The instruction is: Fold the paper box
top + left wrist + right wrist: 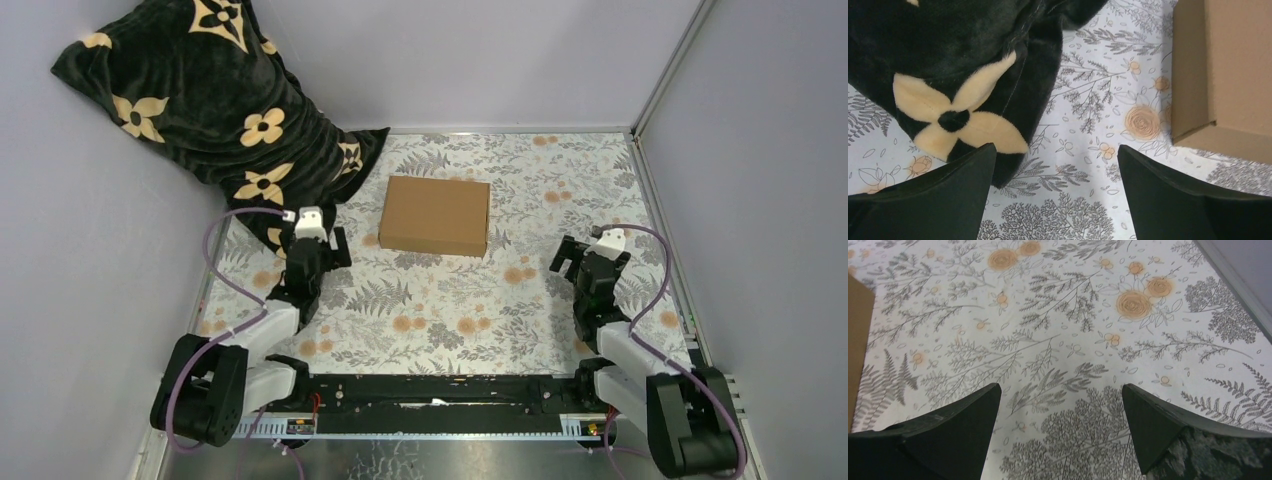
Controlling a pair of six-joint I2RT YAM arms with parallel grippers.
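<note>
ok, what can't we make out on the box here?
- Top view: paper box looks closed; its lid hides the inside and flap tucks.
- Left wrist: box cut off by the right frame edge; one corner shows.
- Right wrist: only a sliver at the left edge.
- Top view: black floral blanket hides whatever is under it.

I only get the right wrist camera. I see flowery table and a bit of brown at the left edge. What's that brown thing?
Observer: That's the paper box. From the top camera it looks like a shallow, closed box lying flat mid-table.
Child: Is the other arm holding it?
Observer: No. The left gripper is open and empty, and the box sits apart from it, off to its right.
Child: Is anything else out there?
Observer: Yes, a black blanket with cream flowers is heaped in the far left corner, and its edge reaches close to the left gripper.
</note>
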